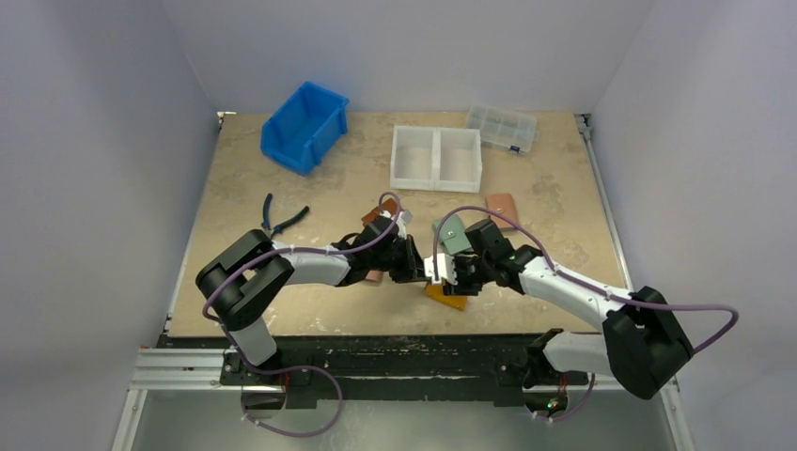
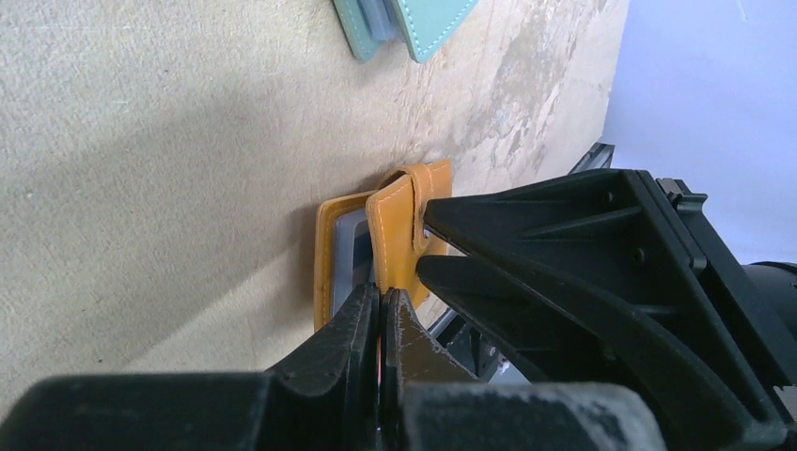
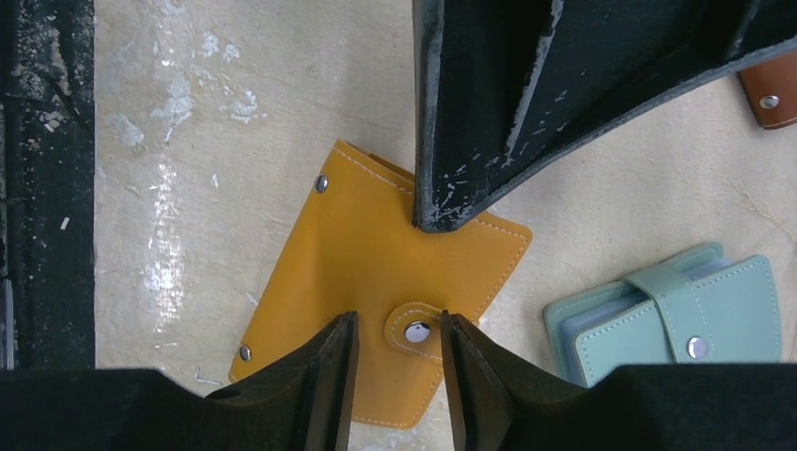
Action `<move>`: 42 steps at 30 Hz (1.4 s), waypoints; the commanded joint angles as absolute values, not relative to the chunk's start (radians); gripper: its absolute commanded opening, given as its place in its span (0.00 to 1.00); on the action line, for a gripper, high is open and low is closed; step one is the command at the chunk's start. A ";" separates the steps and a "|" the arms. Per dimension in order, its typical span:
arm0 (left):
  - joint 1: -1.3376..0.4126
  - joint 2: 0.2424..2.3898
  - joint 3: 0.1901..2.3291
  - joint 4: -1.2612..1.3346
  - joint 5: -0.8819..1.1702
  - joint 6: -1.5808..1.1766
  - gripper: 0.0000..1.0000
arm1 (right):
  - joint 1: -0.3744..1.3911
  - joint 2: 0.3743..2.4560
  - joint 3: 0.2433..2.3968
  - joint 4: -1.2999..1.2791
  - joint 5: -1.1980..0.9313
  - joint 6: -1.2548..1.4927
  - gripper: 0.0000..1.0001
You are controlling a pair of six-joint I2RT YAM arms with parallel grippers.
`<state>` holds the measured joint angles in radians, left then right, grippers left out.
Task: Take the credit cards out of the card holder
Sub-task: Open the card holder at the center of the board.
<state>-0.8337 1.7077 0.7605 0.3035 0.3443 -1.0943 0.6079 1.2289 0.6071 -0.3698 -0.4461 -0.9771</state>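
Note:
The mustard-orange card holder lies flat and closed near the table's front edge, its snap tab fastened. It also shows as an orange patch under both grippers. My right gripper hovers over it, open, with one finger on each side of the tab and a small gap on the left side. My left gripper is shut, its black tips pinching the holder's edge. Bluish-grey sleeves show between the orange covers. The credit cards are hidden inside.
A teal wallet lies just beside the holder, and a brown wallet lies farther off. At the back stand a blue bin, a white two-part tray and a clear compartment box. Pliers lie at the left.

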 commanded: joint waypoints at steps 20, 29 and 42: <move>-0.843 1.749 0.709 0.452 0.384 -1.129 0.00 | 0.658 1.294 0.602 -0.278 -0.249 -0.919 0.05; -0.841 1.775 0.692 0.445 0.366 -1.112 0.00 | 0.632 1.280 0.683 -0.354 -0.284 -0.845 0.00; -0.839 1.799 0.693 0.437 0.356 -1.037 0.00 | 0.506 1.279 0.696 -0.276 -0.184 -0.730 0.00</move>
